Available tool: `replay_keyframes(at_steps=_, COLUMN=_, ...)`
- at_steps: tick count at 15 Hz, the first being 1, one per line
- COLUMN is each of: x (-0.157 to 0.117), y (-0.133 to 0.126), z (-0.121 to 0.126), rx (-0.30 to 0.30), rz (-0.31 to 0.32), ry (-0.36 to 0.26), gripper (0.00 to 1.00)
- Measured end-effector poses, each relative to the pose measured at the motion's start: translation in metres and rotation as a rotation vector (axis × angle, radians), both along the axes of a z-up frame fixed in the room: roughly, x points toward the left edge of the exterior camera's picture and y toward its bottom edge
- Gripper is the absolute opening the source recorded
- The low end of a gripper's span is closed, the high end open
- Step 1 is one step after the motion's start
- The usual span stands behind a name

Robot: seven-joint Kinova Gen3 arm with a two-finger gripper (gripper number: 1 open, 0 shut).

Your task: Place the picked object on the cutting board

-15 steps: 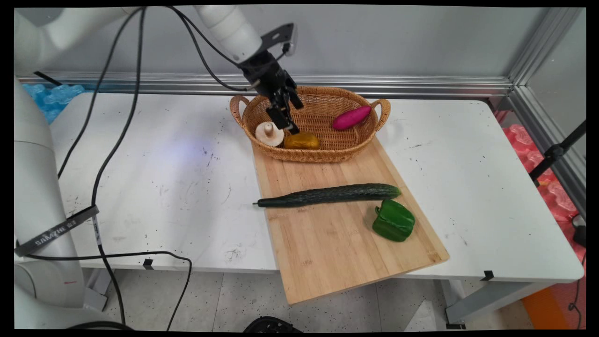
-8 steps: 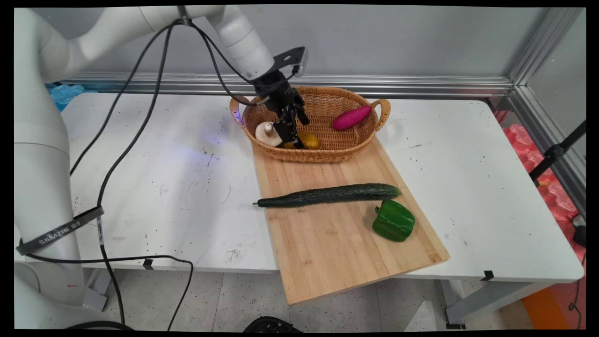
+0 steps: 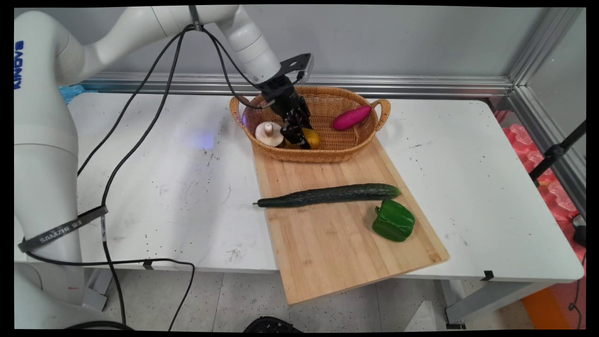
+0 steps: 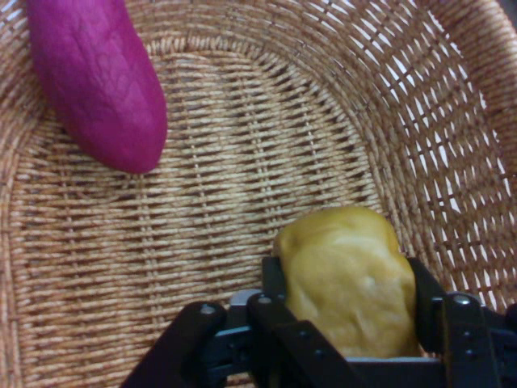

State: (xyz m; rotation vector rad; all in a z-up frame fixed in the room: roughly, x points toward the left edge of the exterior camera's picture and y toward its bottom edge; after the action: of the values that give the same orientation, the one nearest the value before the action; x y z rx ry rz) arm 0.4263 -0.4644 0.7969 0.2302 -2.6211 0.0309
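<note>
My gripper (image 3: pixel 299 140) is down inside the wicker basket (image 3: pixel 323 157), its jaws closed on the two sides of a yellow potato (image 3: pixel 313 138). In the hand view the potato (image 4: pixel 347 279) fills the gap of the gripper (image 4: pixel 347 271), with a black finger (image 4: pixel 273 279) against its left side and another against its right. The potato rests on the basket's woven floor (image 4: pixel 226 210). A white mushroom (image 3: pixel 268 133) lies just left of the gripper. A purple sweet potato (image 3: pixel 351 117) (image 4: pixel 97 81) lies at the basket's far right.
The basket stands on the far end of a wooden cutting board (image 3: pixel 327 252). A long cucumber (image 3: pixel 330 194) lies across the board, a green bell pepper (image 3: pixel 393 220) just in front of its right end. Black cables hang from the arm over the table's left half.
The gripper has come down from above the basket's left part and slightly right, onto the yellow potato, and now grips it. The other vegetables have not moved.
</note>
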Motion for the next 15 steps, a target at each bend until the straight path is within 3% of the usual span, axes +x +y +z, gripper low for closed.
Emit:
replay_keyframes(at_steps=4, x=-0.001, y=-0.007, z=0.020, rx=-0.022, rz=0.004, ry=0.010, gripper=0.00)
replay_keyframes(at_steps=8, x=-0.006, y=-0.008, z=0.063, rx=-0.064, rz=0.041, ry=0.021, gripper=0.00)
replay_keyframes(at_steps=15, x=-0.021, y=0.031, z=0.132, rx=-0.077, rz=0.074, ry=0.050, gripper=0.00)
